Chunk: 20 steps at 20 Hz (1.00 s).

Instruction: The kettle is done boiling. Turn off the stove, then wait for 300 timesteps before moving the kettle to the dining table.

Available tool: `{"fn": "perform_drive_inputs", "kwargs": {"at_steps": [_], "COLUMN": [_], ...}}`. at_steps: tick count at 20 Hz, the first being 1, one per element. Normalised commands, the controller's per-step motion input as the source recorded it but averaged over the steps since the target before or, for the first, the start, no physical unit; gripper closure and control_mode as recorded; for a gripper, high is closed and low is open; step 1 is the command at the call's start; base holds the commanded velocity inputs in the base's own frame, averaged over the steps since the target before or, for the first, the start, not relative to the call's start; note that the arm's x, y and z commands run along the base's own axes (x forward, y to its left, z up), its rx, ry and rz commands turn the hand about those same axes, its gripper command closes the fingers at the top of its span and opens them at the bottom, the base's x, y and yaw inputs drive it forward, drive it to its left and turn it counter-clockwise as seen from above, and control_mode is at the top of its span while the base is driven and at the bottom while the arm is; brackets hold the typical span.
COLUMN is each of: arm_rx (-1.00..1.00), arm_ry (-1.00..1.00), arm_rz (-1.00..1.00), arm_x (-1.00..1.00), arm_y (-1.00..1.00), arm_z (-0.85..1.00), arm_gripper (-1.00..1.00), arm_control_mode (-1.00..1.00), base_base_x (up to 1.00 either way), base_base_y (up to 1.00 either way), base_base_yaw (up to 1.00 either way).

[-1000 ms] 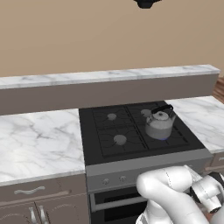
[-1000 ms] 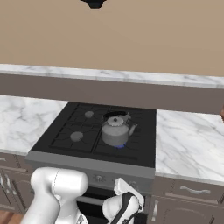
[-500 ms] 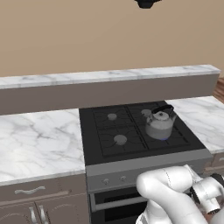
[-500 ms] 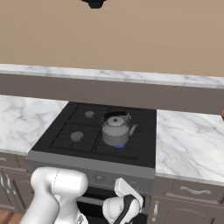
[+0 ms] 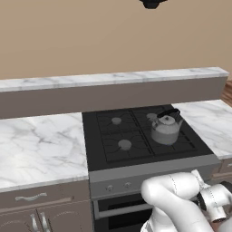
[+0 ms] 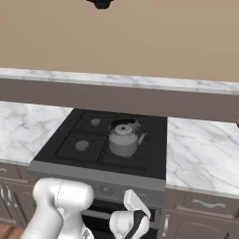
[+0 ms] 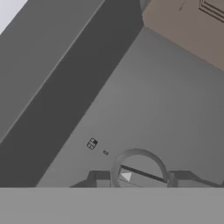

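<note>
Kettle sits on stove near its front right corner. Gripper is down at stove's front panel, fingers closed narrow on a knob. Risk: grip could slip off.

Both base views look forward and down from the near side, sharing the stove. The hand view faces its front panel closely.
</note>
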Motion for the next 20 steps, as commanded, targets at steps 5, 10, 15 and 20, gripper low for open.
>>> {"fn": "perform_drive_inputs", "kwargs": {"at_steps": [5, 10, 15, 20], "arm_rx": [0.25, 0.15, 0.10, 0.09], "arm_ry": [0.04, 0.04, 0.14, 0.11], "arm_rz": [-0.09, -0.06, 0.00, 0.00], "arm_x": [-0.14, -0.10, -0.01, -0.01], "arm_y": [-0.08, -0.08, -0.05, -0.05], "arm_z": [-0.15, -0.28, -0.35, -0.29], "arm_gripper": [1.00, 1.00, 1.00, 1.00], "arm_control_mode": [-1.00, -1.00, -1.00, -1.00], "base_base_x": [0.00, 0.00, 0.00, 0.00], "base_base_y": [0.00, 0.00, 0.00, 0.00], "base_base_yaw": [0.00, 0.00, 0.00, 0.00]}}
